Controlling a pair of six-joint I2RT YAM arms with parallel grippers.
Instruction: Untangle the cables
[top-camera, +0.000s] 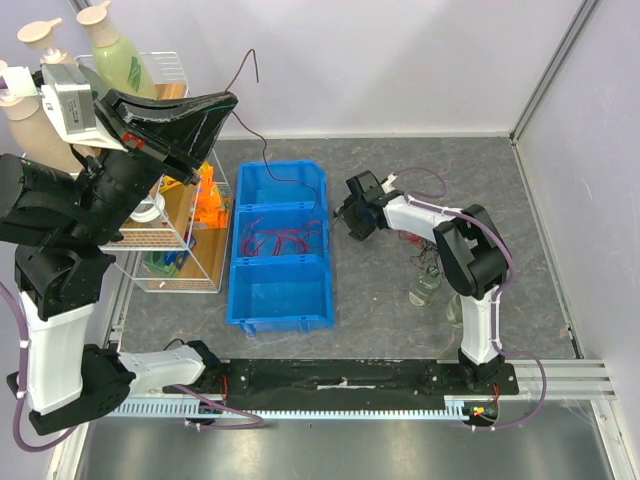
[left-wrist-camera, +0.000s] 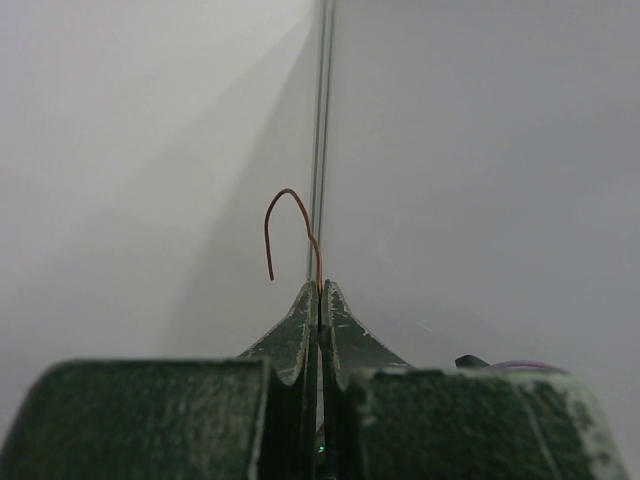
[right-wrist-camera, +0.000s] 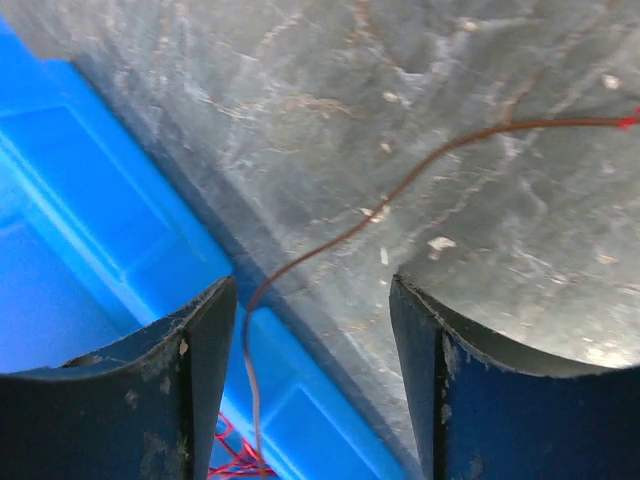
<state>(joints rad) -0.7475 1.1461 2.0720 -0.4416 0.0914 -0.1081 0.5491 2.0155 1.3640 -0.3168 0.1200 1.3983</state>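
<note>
My left gripper (top-camera: 231, 101) (left-wrist-camera: 320, 288) is raised high at the back left, shut on a thin brown cable (left-wrist-camera: 288, 196) whose hooked end sticks up past the fingertips. That cable (top-camera: 266, 160) hangs down to the blue bin (top-camera: 240, 300). Red cables (top-camera: 280, 241) lie tangled in the bin's middle compartment. My right gripper (top-camera: 353, 218) (right-wrist-camera: 312, 288) hovers low by the bin's right rim (right-wrist-camera: 110, 240), open. The brown cable (right-wrist-camera: 400, 190) passes between its fingers, close to the left one and not pinched. Red strands (right-wrist-camera: 232, 456) show below.
A wire rack (top-camera: 190, 285) with bottles (top-camera: 115, 50) and an orange object (top-camera: 206, 196) stands left of the bin. A clear bottle (top-camera: 425, 288) and a small cable clump (top-camera: 428, 258) sit beside the right arm. Walls close the back and the right.
</note>
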